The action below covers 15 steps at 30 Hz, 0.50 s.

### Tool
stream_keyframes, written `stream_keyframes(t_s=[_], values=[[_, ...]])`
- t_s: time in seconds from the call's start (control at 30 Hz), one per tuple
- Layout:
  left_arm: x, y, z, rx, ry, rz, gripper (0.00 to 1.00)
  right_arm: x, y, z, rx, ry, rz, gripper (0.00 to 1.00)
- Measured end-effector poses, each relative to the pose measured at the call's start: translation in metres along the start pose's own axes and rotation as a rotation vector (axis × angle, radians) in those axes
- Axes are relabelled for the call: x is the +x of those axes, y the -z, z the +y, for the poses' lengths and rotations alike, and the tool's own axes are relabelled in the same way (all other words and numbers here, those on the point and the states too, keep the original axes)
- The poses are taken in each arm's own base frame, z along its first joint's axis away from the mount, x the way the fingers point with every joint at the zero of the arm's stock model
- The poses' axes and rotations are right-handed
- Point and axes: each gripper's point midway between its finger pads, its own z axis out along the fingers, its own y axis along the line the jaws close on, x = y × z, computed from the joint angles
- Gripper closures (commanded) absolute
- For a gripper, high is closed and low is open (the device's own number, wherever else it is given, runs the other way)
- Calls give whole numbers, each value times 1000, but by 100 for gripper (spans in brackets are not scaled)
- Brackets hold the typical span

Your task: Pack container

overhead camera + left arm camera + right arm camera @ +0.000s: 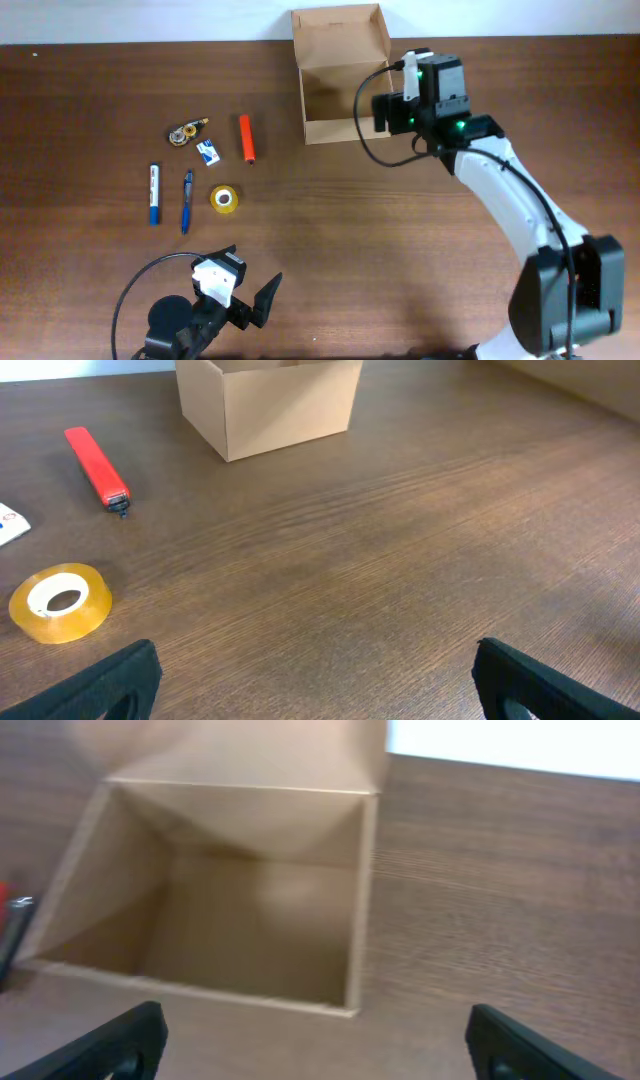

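The container (335,95) is a tan cardboard box at the back of the table, open and empty, with its flap lid raised behind it. My right gripper (385,110) hovers at its right wall, open and empty. The right wrist view looks down into the box (250,930) between my open fingers (315,1045). My left gripper (252,300) is open and empty near the table's front edge. In the left wrist view its fingers (315,680) frame bare wood, with the box (270,405) far ahead.
Left of the box lie a red pen-like stick (246,138), a correction tape dispenser (186,132), a small white and blue eraser (209,152), two blue pens (154,193) (186,200) and a yellow tape roll (225,198). The stick (97,465) and the roll (60,602) show in the left wrist view.
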Motion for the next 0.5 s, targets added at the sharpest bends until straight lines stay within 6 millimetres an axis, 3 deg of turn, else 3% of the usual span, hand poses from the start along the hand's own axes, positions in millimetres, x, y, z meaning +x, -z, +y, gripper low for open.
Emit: stream_keyframes(t_s=[0.1,0.3,0.5], values=[[0,0,0,0,0,0,1,5,-15,-10,5,2,11,5],[0,0,0,0,0,0,1,23,-40,-11,-10,33,56,21],[0,0,0,0,0,0,1,35,-57,-11,-18,47,81,55]])
